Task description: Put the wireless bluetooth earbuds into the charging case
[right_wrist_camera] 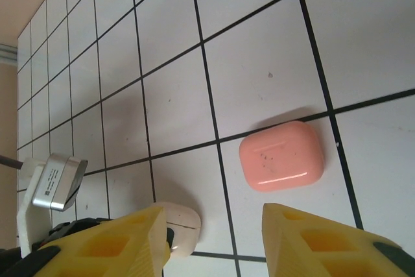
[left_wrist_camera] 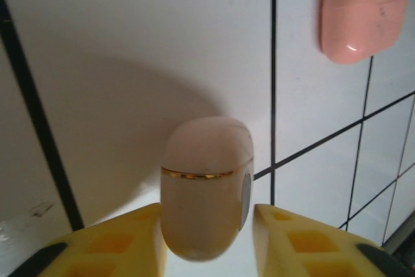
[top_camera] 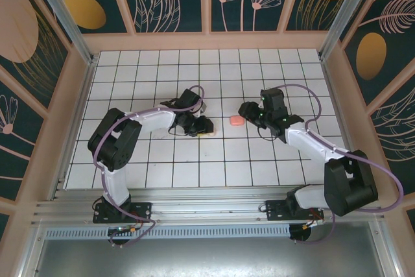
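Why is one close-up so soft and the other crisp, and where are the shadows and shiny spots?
Left wrist view: the beige case sits near the lens and looks soft, with a broad blurry shadow on the tile; the pink case shows a small glint. Right wrist view: tile lines are crisp, the pink case carries a bright streak and a thin shadow. Top view: even light.

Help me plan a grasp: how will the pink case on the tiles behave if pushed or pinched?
The pink case looks like a hard glossy shell, so probably stiff and slippery. It lies flat on the tiled table, so a push would likely slide it, not tip it. Its rounded edges may let it squirt from a pinch.
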Robot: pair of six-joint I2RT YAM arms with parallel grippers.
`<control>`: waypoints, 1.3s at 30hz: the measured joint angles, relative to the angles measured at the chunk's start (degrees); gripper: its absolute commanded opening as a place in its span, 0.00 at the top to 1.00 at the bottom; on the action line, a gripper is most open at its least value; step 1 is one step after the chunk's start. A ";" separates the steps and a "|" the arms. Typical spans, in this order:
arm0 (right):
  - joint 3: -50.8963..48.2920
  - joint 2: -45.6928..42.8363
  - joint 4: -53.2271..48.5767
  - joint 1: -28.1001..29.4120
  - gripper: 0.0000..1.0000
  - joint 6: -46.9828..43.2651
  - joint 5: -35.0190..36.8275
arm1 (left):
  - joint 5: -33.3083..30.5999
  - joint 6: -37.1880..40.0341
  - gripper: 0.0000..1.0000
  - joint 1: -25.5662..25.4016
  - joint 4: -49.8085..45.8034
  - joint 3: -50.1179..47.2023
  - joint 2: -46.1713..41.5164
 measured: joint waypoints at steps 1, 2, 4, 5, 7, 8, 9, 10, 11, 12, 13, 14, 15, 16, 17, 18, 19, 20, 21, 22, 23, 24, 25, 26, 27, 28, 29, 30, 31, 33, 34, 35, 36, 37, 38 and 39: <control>0.37 0.28 0.00 -0.22 0.57 -0.33 -0.33 | -0.66 0.13 0.52 0.00 -0.50 0.00 0.00; 0.70 0.44 0.02 -0.33 0.57 -0.44 -0.59 | -1.09 0.24 0.49 0.00 -0.98 0.00 -0.02; 1.49 0.70 0.02 -0.52 0.57 -0.87 -1.27 | -2.43 0.55 0.47 0.00 -2.03 0.00 -0.09; 1.77 0.72 0.00 -0.55 0.57 -1.11 -1.42 | -3.06 0.68 0.46 0.00 -2.51 0.00 -0.17; 2.38 0.72 -0.07 -0.63 0.57 -1.79 -1.64 | -4.39 1.33 0.44 0.00 -3.50 0.00 -0.70; 2.58 0.74 -0.07 -0.74 0.57 -1.95 -1.75 | -5.09 1.55 0.43 0.00 -3.89 0.00 -1.09; 2.75 0.74 -0.17 -0.98 0.57 -2.32 -1.92 | -5.79 2.01 0.41 0.02 -4.48 0.00 -1.68; 2.78 0.74 -0.28 -1.40 0.57 -2.58 -2.08 | -6.67 2.51 0.41 0.11 -4.96 0.00 -2.38; 2.80 0.74 -0.48 -1.79 0.56 -2.95 -2.08 | -7.17 2.84 0.40 0.28 -5.27 0.00 -3.08; 2.82 0.74 -0.81 -2.49 0.55 -3.39 -2.05 | -7.89 3.26 0.34 0.48 -5.66 0.00 -4.00; 2.84 0.74 -1.07 -3.04 0.52 -3.65 -2.01 | -8.35 3.58 0.18 0.74 -5.84 -0.11 -4.87; 2.89 0.72 -1.33 -3.87 0.47 -4.00 -1.75 | -9.03 4.17 0.02 1.33 -5.88 -0.37 -6.32; 2.95 0.63 -1.60 -4.83 0.43 -4.57 -1.31 | -9.68 4.79 0.01 2.12 -5.86 -0.76 -7.89; 3.06 0.50 -1.90 -5.77 0.42 -5.22 -0.76 | -10.10 4.94 0.01 2.99 -5.88 -1.16 -9.35; 3.10 0.26 -1.97 -6.80 0.41 -5.99 0.00 | -10.82 5.27 0.01 4.37 -5.88 -1.70 -11.39; 3.10 -0.15 -1.97 -7.93 0.36 -6.80 0.87 | -11.52 5.68 0.01 5.73 -5.86 -2.14 -13.20; 3.10 -0.48 -1.95 -9.01 0.02 -7.74 1.79 | -12.28 6.12 0.01 7.15 -5.75 -2.51 -14.88; 3.10 -0.90 -1.90 -10.23 0.01 -8.66 2.73 | -13.22 6.80 0.01 8.81 -5.57 -2.91 -16.85; 3.10 -1.22 -1.88 -11.63 0.01 -9.70 3.58 | -14.40 7.65 0.01 10.45 -5.22 -3.39 -18.75; 3.10 -1.42 -1.62 -12.94 0.01 -10.99 4.20 | -15.54 8.37 0.01 11.74 -4.87 -3.80 -20.20; 3.06 -1.51 -1.14 -14.36 0.01 -11.93 4.85 | -16.85 9.40 0.01 13.07 -4.26 -4.24 -21.79; 2.73 -1.57 0.09 -16.04 0.01 -12.90 5.49 | -18.12 10.54 0.01 14.19 -3.58 -4.66 -23.30; 2.10 -1.68 1.60 -17.44 0.01 -13.88 6.10 | -19.10 11.43 0.01 14.97 -2.91 -5.05 -24.48; 1.18 -1.79 3.17 -18.99 0.01 -14.69 6.73 | -20.28 12.57 0.01 15.85 -1.66 -5.62 -25.86; 0.07 -1.79 4.81 -20.44 0.01 -15.58 7.61 | -21.18 13.62 0.01 16.70 -0.39 -6.29 -26.99; -0.85 -1.79 5.97 -21.42 0.01 -16.26 8.22 | -21.94 14.49 0.01 17.49 0.83 -7.06 -28.00; -2.23 -1.79 7.63 -22.73 0.01 -17.25 9.09 | -22.91 15.47 0.01 18.67 2.36 -8.17 -29.16; -3.58 -1.81 9.27 -23.74 0.01 -18.27 9.90 | -23.98 16.20 0.01 19.93 3.87 -9.46 -30.14; -4.74 -1.81 10.67 -24.48 0.01 -19.04 10.64 | -25.24 16.65 0.01 21.20 5.51 -10.97 -31.04; -6.82 -1.79 13.18 -25.77 0.01 -20.96 12.02 | -28.74 17.77 0.01 24.70 10.08 -15.96 -33.38; -7.65 -1.79 14.62 -26.16 0.01 -21.77 12.63 | -30.25 18.16 0.01 26.08 11.98 -18.34 -34.29; -8.48 -1.64 16.28 -26.53 0.01 -22.80 13.29 | -32.17 18.60 0.01 27.50 14.25 -21.18 -35.26; -9.07 -1.31 17.90 -26.80 0.01 -23.56 13.86 | -34.10 19.04 0.01 28.59 16.59 -24.00 -36.17; -9.60 -0.83 19.69 -26.95 0.01 -24.41 14.27 | -35.60 19.47 0.01 29.27 18.88 -26.43 -36.87; -10.27 -0.15 21.94 -27.10 0.01 -25.14 14.67 | -37.22 19.91 0.01 29.64 21.22 -28.72 -37.44; -11.08 0.66 24.35 -27.21 0.01 -25.88 15.04 | -38.77 20.48 0.01 29.86 24.00 -30.99 -37.86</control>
